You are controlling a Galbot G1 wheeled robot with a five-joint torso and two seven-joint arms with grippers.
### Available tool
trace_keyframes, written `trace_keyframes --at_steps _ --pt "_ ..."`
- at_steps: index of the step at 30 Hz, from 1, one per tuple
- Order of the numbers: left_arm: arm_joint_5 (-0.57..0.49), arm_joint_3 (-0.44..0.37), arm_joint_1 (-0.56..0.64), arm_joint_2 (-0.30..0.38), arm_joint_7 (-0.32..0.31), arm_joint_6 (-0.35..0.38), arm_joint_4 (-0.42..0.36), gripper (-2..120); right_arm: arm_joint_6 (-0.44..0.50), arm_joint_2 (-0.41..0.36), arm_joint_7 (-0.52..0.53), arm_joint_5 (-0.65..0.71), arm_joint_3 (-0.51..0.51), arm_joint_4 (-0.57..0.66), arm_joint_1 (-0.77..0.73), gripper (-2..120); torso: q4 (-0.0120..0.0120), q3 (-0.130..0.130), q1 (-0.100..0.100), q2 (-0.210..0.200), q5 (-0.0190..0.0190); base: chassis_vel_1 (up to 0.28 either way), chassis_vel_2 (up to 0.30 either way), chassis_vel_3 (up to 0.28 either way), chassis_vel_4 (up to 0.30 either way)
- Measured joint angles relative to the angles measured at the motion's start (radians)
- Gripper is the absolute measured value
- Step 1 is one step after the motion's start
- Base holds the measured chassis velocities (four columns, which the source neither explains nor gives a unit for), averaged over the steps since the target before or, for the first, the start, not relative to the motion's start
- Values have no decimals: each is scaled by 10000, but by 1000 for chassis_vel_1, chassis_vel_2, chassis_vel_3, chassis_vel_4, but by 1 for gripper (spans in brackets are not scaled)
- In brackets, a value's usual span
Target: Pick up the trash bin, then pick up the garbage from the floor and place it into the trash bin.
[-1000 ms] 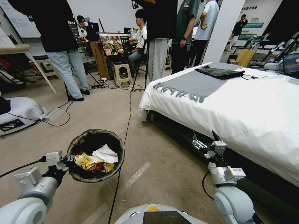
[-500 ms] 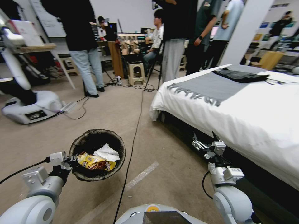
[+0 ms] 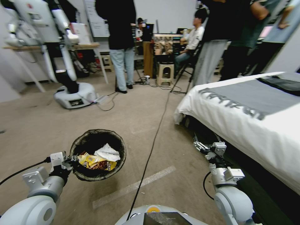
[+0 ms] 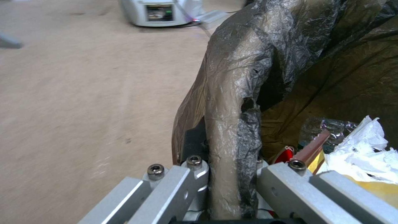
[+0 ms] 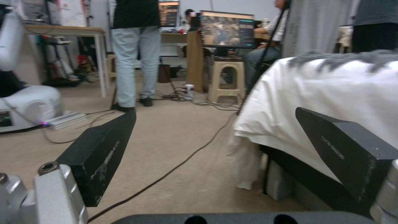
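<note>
The trash bin (image 3: 82, 143), round with a dark bag liner over its rim, hangs above the floor at lower left of the head view. My left gripper (image 3: 72, 159) is shut on its near rim; in the left wrist view the fingers (image 4: 188, 179) clamp the lined rim (image 4: 232, 124). Inside lies garbage: a yellow snack wrapper (image 3: 93, 162), white tissue (image 3: 107, 153), and some clear plastic (image 4: 317, 132). My right gripper (image 3: 204, 137) stands open at lower right beside the bed, nothing between its black fingers (image 5: 101, 152).
A bed with white sheet (image 3: 250, 125) and grey runner fills the right side. A black cable (image 3: 153, 147) runs across the carpet, over a pale tape strip (image 3: 134, 187). Another white robot (image 3: 73, 93), tables, a stool (image 3: 165, 73) and standing people are at the back.
The whole head view has swung to the left: the bed slid right and the other white robot came into view. Both grippers and the bin keep their places relative to me.
</note>
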Motion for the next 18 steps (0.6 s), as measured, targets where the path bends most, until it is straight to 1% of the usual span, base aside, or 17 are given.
trace_keyframes --at_steps 11,18 --pt "-190 86 -133 192 -141 22 0 2 12 64 5 -1 36 -2 -47 100 -4 0 0 0 0 123 127 132 121" --pt "-199 129 -154 227 -168 28 0 2 22 105 14 3 102 -2 -45 100 0 0 0 0 1 138 131 132 134"
